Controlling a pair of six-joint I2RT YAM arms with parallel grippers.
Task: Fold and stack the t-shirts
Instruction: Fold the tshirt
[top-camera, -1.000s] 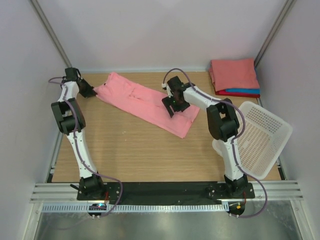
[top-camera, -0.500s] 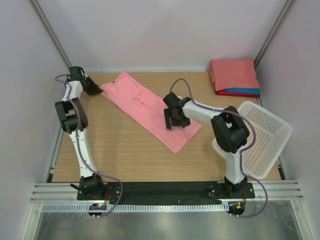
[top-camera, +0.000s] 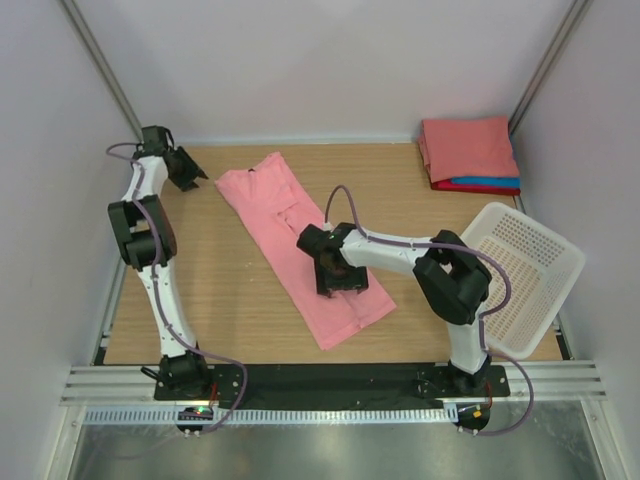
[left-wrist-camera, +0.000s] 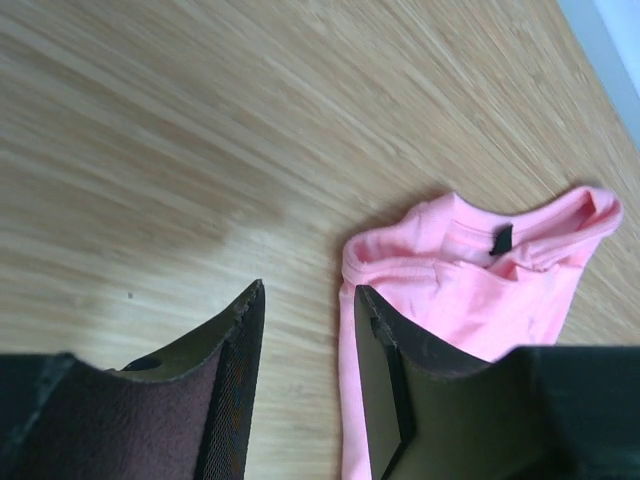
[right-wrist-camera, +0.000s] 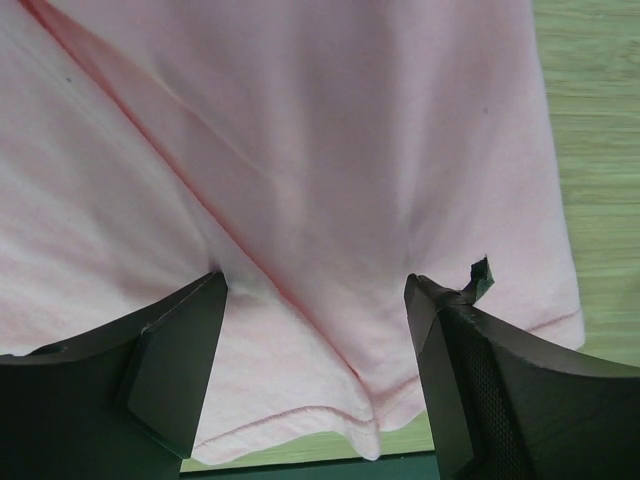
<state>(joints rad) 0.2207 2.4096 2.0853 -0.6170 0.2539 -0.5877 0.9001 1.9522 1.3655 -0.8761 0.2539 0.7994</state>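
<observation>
The tee (top-camera: 280, 225) lies as a long strip on the bench (top-camera: 220, 290) left of the basket (top-camera: 530, 270), left pincer (left-wrist-camera: 305, 295) parted and empty by its collar, right pincer (right-wrist-camera: 315, 283) spread wide over the basket-side end, seemingly pinning it for folding.

Four t-shirts (top-camera: 300, 250), one basket (top-camera: 525, 275)

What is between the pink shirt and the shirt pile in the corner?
Just bare wooden table between the pink shirt and the pile, clear in the top view.
</observation>
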